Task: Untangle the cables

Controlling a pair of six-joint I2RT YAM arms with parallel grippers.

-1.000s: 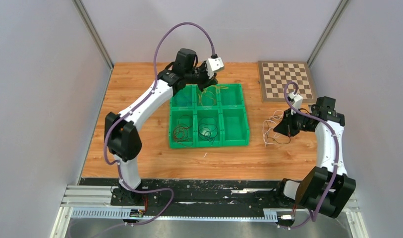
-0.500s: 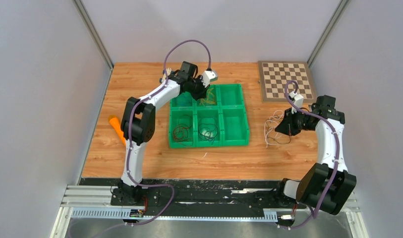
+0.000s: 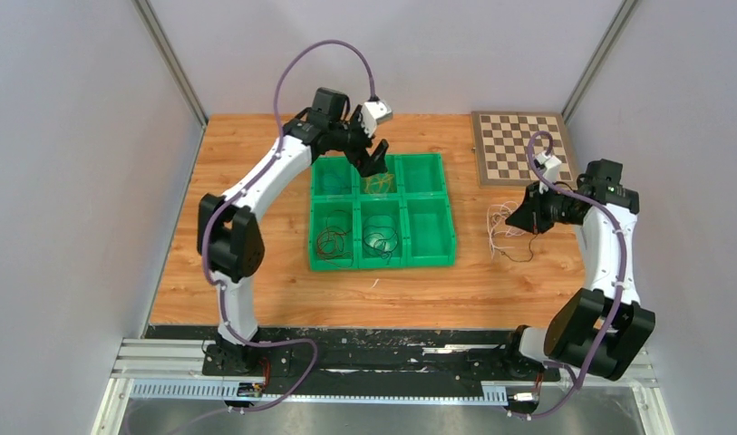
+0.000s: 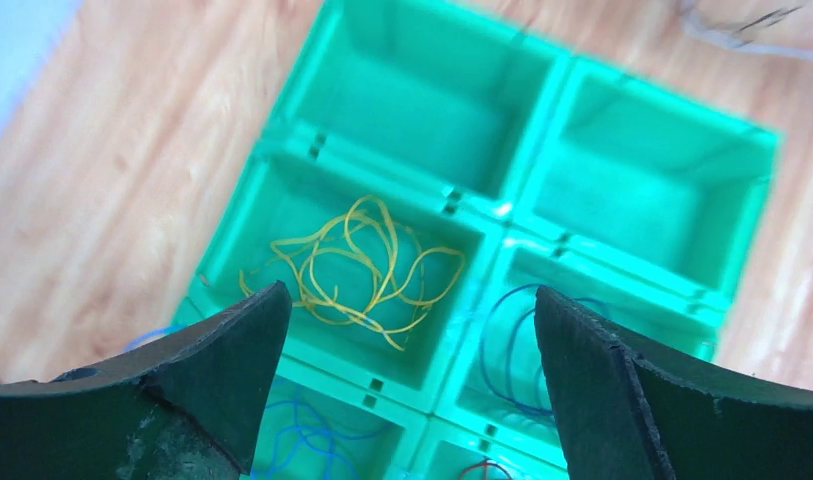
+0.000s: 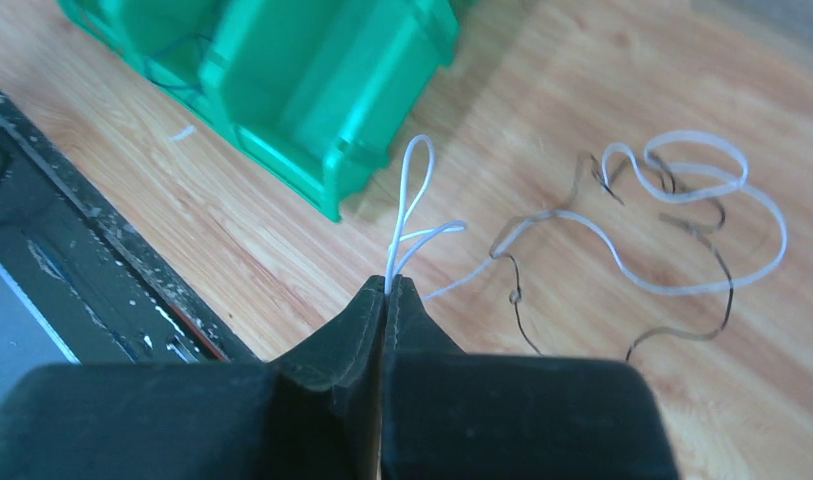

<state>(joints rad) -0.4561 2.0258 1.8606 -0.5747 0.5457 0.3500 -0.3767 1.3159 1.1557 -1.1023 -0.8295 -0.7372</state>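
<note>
Fingers [image 5: 332,345] of my right hand [image 5: 387,290] are pressed flat together with the white cable [image 5: 694,137] pinched at their tips. A narrow doubled loop of it stands up out of the grip. The rest of that cable trails down onto the desk [image 3: 256,263] in a few wide, loose loops, to the right of the green bin [image 3: 428,260] and on the near side of the chessboard [image 3: 523,145]. A black cable [image 5: 724,262], thinner and kinked, lies on the desk among those white loops and crosses them in several places. I cannot tell whether the two are knotted or only overlapping.

My left hand [image 4: 412,300] hangs above the far row of the bin, spread wide, with nothing in it. Directly below it the yellow cable [image 4: 352,265] lies on the floor of the far middle compartment as a flat scribble of overlapping loops. The near middle compartment holds a blue cable [image 4: 497,350] in a rough ring. The far left one holds a second blue cable [image 4: 300,432], and the near left one a dark red cable [image 3: 332,241], coiled loosely.
</note>
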